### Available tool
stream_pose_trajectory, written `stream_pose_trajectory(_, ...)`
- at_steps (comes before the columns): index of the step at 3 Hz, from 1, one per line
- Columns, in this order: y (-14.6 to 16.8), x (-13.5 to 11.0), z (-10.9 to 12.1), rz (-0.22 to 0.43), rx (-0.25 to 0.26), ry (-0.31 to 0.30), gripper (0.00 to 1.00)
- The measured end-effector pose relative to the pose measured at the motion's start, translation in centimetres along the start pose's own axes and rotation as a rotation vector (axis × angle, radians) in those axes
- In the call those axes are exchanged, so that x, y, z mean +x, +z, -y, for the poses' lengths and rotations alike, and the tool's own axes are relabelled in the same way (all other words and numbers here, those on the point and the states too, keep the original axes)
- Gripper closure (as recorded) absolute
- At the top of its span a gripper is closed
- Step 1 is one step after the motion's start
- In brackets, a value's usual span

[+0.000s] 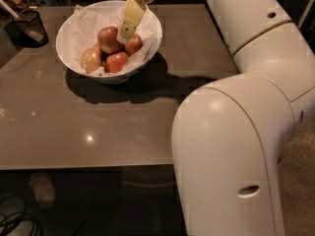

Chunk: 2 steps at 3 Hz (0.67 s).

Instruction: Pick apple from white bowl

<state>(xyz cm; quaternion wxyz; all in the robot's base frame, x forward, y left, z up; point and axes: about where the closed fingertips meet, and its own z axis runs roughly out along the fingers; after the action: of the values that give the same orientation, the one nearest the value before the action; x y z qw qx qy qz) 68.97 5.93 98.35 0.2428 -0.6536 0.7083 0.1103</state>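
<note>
Apple [108, 39]: round, no long axis to read, stem end not visible. Lies mid white bowl [66, 50] on paper lining. Pale apple [91, 59] at its 8 o'clock, small red apple [117, 62] at 5. Gripper [124, 34] slants down from 1 o'clock, tip just at apple's 3 o'clock; clenched or released, cannot tell.

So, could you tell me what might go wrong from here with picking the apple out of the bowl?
1. The gripper sits between the apple and a smaller orange-red apple, so it might catch the wrong one.
2. The apples lie packed together on crumpled paper; lifting one may roll the others.
3. A sideways push could slide the white bowl on the glossy table.
</note>
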Motion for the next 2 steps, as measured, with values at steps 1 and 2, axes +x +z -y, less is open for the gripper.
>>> stream_pose_trajectory(1, 1.29, -0.8, -0.03, 0.055, -0.049, 0.008, 0.01)
stream_pose_trajectory(2, 2.13, -1.4, -0.04, 0.083, -0.08, 0.011, 0.02)
